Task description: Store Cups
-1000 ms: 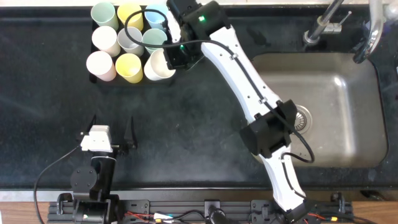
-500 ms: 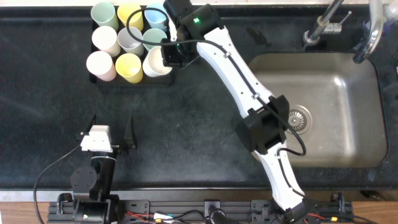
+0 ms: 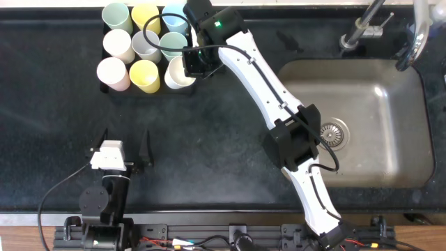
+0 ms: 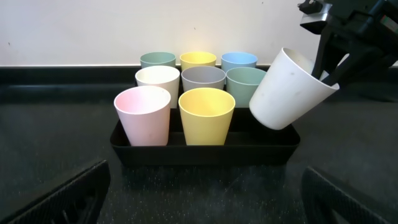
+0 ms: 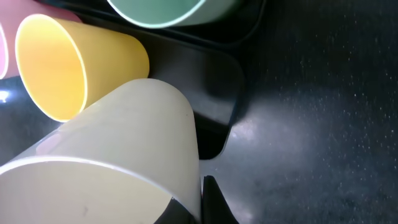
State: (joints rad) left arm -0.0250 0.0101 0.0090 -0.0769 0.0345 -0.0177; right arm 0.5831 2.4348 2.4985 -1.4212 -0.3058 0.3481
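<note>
Eight cups (image 4: 206,115) stand in the black tray (image 4: 205,153). The right hand (image 3: 192,63) grips the ninth, a white cup (image 4: 291,90), tilted over the tray's last empty corner, not yet seated.

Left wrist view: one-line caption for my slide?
Right end effector holds a tilted white cup at the black tray's corner, beside eight upright cups.

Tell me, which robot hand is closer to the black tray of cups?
Right. The right hand holds a tilted white cup at the tray's corner; the left hand is open, well back from the tray's front.
</note>
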